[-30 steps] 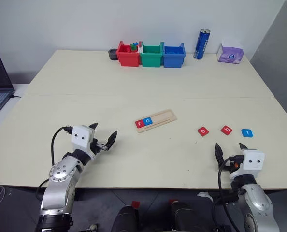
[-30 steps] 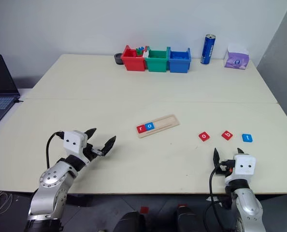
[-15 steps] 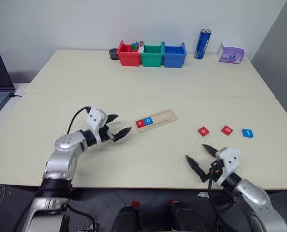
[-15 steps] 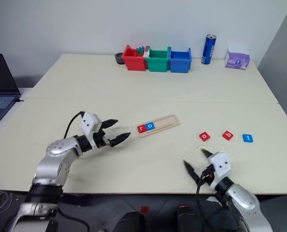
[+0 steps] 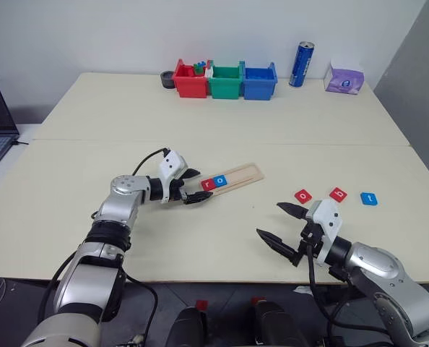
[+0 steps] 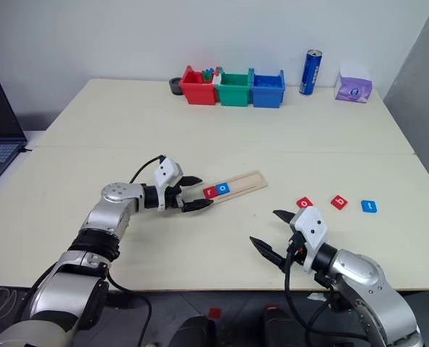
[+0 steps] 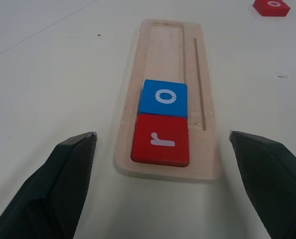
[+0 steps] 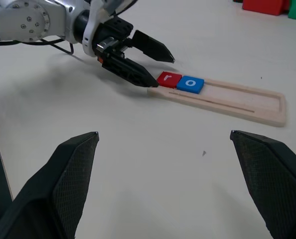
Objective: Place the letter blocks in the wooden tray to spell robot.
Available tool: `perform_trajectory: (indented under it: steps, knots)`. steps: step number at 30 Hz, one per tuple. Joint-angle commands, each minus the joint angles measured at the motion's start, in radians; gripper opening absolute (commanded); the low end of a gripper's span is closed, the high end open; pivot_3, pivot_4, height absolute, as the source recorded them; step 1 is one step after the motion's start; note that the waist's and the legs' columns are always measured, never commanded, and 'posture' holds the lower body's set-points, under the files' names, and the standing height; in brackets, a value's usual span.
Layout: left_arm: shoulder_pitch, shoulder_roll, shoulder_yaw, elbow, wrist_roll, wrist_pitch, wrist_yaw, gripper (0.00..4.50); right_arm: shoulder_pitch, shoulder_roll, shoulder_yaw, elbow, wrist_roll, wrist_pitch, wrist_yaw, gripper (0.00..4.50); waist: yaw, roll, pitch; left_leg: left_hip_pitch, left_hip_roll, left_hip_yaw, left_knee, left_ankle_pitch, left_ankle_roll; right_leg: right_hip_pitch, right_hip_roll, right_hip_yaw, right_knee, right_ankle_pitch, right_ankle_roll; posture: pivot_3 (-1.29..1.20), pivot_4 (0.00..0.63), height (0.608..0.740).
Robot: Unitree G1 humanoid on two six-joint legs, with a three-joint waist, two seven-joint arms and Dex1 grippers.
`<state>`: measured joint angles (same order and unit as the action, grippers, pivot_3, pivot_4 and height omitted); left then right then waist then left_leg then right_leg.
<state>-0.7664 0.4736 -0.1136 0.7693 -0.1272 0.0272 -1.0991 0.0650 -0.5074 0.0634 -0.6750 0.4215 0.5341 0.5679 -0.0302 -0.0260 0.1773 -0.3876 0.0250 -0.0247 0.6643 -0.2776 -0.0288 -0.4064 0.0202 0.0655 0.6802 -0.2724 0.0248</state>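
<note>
Left gripper [image 5: 193,186] reaching up to the tray [image 5: 244,174] end, right gripper [image 5: 281,228] swinging inward, both spread empty; two tiles [image 5: 215,183] seated, three loose [image 5: 337,194].

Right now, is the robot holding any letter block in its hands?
No, nothing is held. The left gripper is open at the end of the wooden tray, its fingers either side. The right gripper is open above the table.
</note>
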Motion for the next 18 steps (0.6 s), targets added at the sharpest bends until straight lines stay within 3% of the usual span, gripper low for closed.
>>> perform_trajectory:
  steps: [1, 18]
  knots:
    - [-0.037, -0.003, -0.007, 0.035, 0.03, -0.045, -0.011, 4.5, -0.005, 0.004, 0.003, -0.047, 0.02, 0.007, -0.007, 4.49, 0.0, 0.0, 0.0, 0.0, 0.0, 0.0, 0.0, 0.0, 0.0, 0.0, 0.0, 0.0, 0.0, 0.0, 0.0, 0.0, 0.15, 0.74]
    - [-0.108, -0.036, -0.051, 0.193, 0.139, -0.151, -0.021, 4.5, -0.003, 0.006, 0.021, -0.076, 0.015, 0.02, -0.012, 4.49, 0.002, -0.001, -0.001, 0.0, 0.0, -0.001, 0.002, 0.0, 0.0, 0.0, 0.0, -0.001, 0.001, 0.0, 0.0, 0.0, 0.15, 0.74]
